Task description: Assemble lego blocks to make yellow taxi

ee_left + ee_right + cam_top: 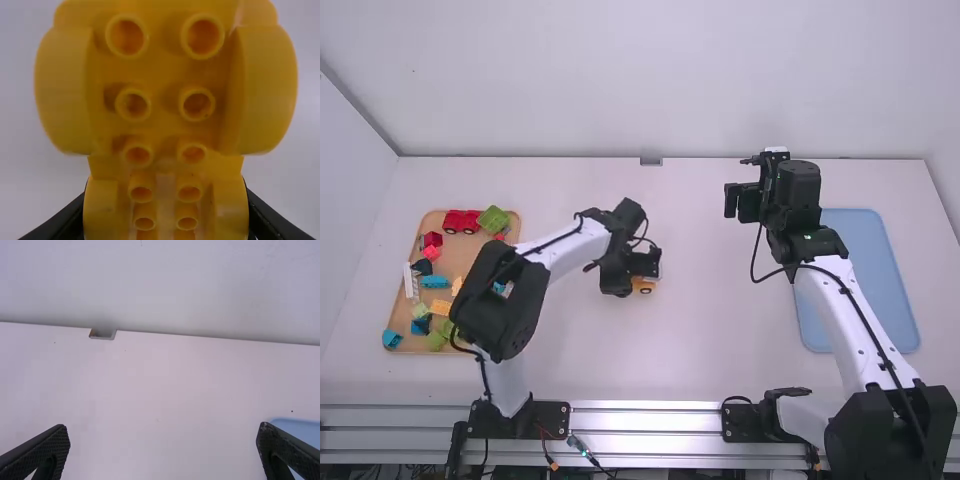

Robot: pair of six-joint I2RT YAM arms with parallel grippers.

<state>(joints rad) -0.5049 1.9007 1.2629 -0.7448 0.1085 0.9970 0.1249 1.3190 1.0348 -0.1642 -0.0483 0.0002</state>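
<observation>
**Yellow wheeled base (161,67) firmly in the left gripper (166,218) – the taxi's upper half unconfirmed**

We have the left gripper closed on the yellow wheeled base, a finger at either side, with the hollow tubes of its underside turned towards the wrist camera. We judge the build to be under way: the wheels are on, and this looks like the taxi's bottom. Whatever is left, perhaps a cab and roof, we cannot count from here.

Well off to the left of that gripper lies the wooden tray (463,252), and in it we see stock to draw on: a yellow block (440,307), a white block (411,283), a green block (493,219) and a red toy car (461,221). Which of them the taxi calls for, we can't say.

Well to the right of the left gripper is the right gripper (163,428), its fingers spread with nothing between them. Beyond it on its right sits the blue tray (856,285).

As for what is hidden, the base's top faces away from us and the gripper covers much of it in the high view – we cannot tell whether anything is stacked there. The left arm (520,280) also cuts across the wooden tray's edge, masking some blocks.
</observation>
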